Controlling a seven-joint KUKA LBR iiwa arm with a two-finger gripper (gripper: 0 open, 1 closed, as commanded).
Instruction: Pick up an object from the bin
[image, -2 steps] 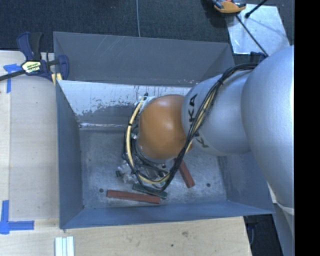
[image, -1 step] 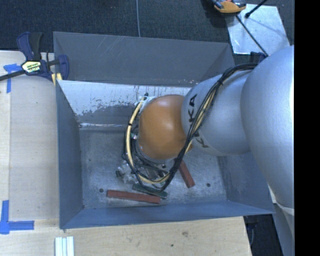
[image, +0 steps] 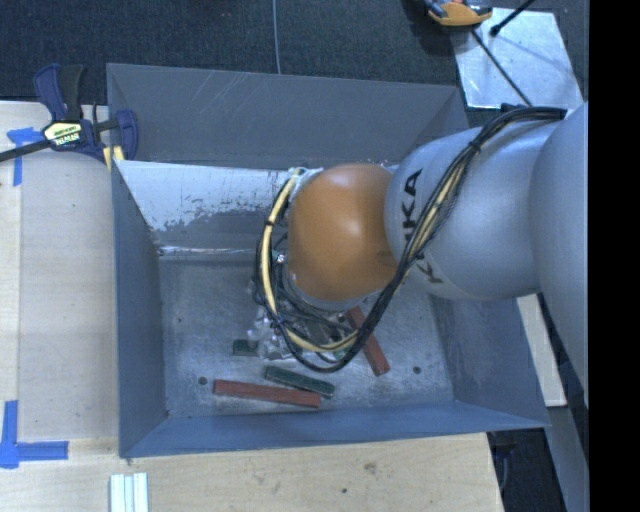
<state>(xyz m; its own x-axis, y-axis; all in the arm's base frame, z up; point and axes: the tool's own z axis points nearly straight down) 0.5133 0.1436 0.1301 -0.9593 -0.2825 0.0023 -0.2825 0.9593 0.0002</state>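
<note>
1. Dark green bar lies flat on the bin floor, just in front of the pincer, which hangs low over the middle of the floor. A small dark scrap sits just beside the pincer on the other side. I would guess one of these two is the target, but I cannot tell which.
2. Whether the pincer is open or closed, or has hold of anything, I cannot tell. The orange cover on the wrist and the looping cables sit right over it.
3. The arm points steeply down, probably so that it meets flat-lying things from above.
4. Further out, a long reddish-brown stick lies along the near wall, close to the green bar. A shorter reddish piece pokes out at a tilt, its upper end hidden under the cables.
5. The bin has sloping walls that likely funnel things to the centre. The floor beneath the cover is hidden.
</note>
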